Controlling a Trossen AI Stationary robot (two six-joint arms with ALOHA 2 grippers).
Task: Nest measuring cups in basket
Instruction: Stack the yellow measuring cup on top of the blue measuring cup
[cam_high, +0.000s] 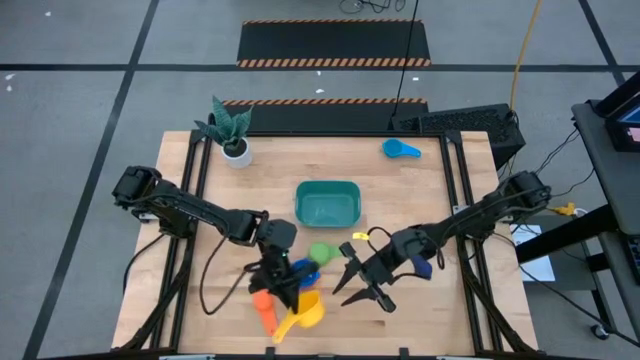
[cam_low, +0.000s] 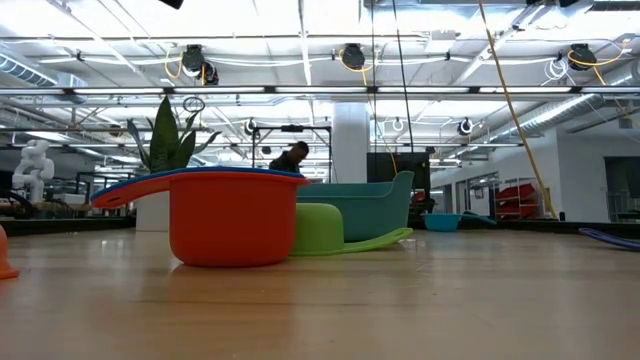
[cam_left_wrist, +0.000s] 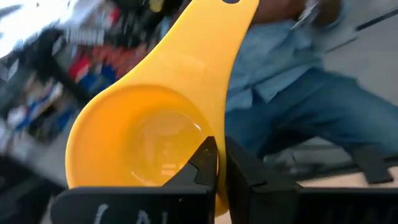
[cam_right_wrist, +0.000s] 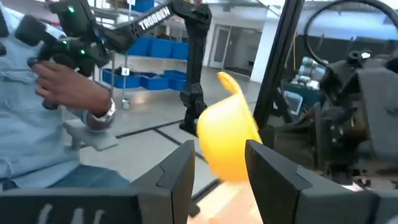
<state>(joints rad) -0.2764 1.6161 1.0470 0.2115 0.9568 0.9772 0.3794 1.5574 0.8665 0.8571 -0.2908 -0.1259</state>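
While the left gripper (cam_left_wrist: 217, 163) stood clamped on the rim of the yellow cup (cam_left_wrist: 149, 134), south of the teal basket (cam_high: 327, 203), the right gripper (cam_right_wrist: 217, 165) waited open nearby. Beyond it, a second robot arm (cam_right_wrist: 149, 22) read "TROSSEN". A light blue cup (cam_high: 401, 149) lay northeast of the basket.

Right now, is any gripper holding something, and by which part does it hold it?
The left gripper is shut on the yellow cup, pinching the rim of its bowl. The right gripper is open and holds nothing.
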